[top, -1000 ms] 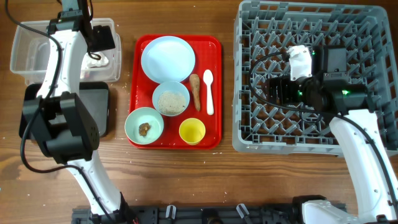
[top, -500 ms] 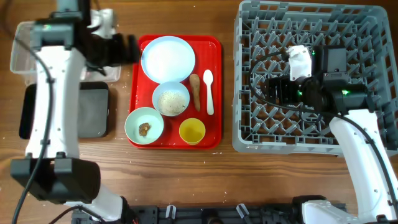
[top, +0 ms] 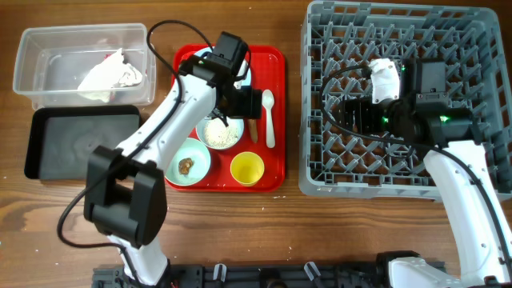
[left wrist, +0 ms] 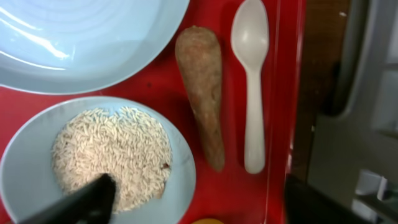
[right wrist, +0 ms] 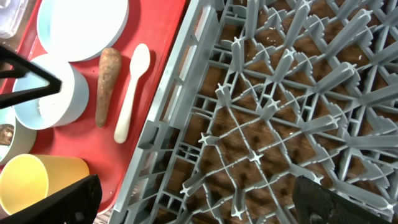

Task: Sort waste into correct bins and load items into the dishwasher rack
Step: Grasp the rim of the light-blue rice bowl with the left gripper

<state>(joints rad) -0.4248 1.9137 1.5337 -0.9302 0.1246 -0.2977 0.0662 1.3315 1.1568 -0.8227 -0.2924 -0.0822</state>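
Observation:
My left gripper [top: 241,106] is open and empty, hovering over the red tray by the long brown root stick [left wrist: 202,93] and the white spoon [left wrist: 250,81]. The pale blue bowl of white rice grains [left wrist: 109,152] is under its left finger. The plate [left wrist: 81,43] lies beyond. The pale green bowl [top: 186,162] holds a brown lump. The yellow cup [top: 246,168] stands at the tray's front. Crumpled white paper with a bit of red [top: 108,72] lies in the clear tub [top: 48,48]. My right gripper [right wrist: 199,202] is open over the grey rack [top: 472,48].
The black tray [top: 80,144] lies in front of the clear tub at the left. The red serving tray [top: 276,60] sits between the bins and the rack. The rack's left wall [right wrist: 168,99] runs close beside the red tray's right edge.
My left arm has swung right from the clear tub to over the red tray. The crumpled white paper now shows uncovered in the tub. The right arm has not moved.

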